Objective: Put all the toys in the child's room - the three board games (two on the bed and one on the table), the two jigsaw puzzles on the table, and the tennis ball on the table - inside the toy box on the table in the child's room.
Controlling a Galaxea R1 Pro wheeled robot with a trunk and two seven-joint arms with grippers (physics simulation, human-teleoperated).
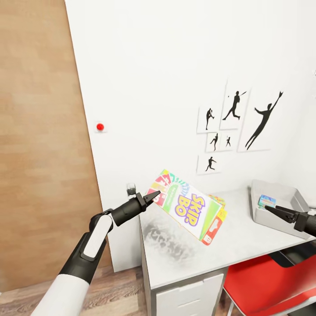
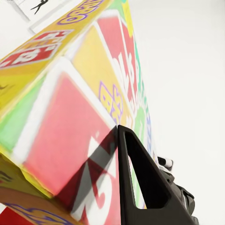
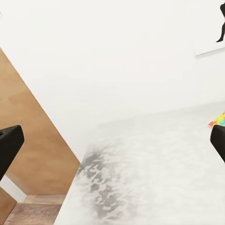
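Over on the left, the left hand (image 1: 154, 196) has the Skip-Bo game box (image 1: 189, 205) pinched by one corner, clamped tight, and the box hangs tilted in the air above the near end of the table (image 1: 245, 245). The left wrist view confirms it: a black finger (image 2: 140, 178) lies flat against the printed lid (image 2: 70, 136). That box looks like stiff, light cardboard with a glossy face, so a corner grip is a risky one; I'd judge it could swing or slip, and a hold nearer the middle of a long edge would be steadier.

Moving along, a sliver of a jigsaw puzzle (image 1: 218, 200) peeks out behind the box, lying flat on the table; thin as it is, it will want lifting by an edge.

Further right sits the toy box (image 1: 287, 193), with a small blue game box (image 1: 266, 201) already inside. The right hand (image 1: 274, 210) hovers at its near rim, and its wrist view shows the fingers spread wide, holding nothing.
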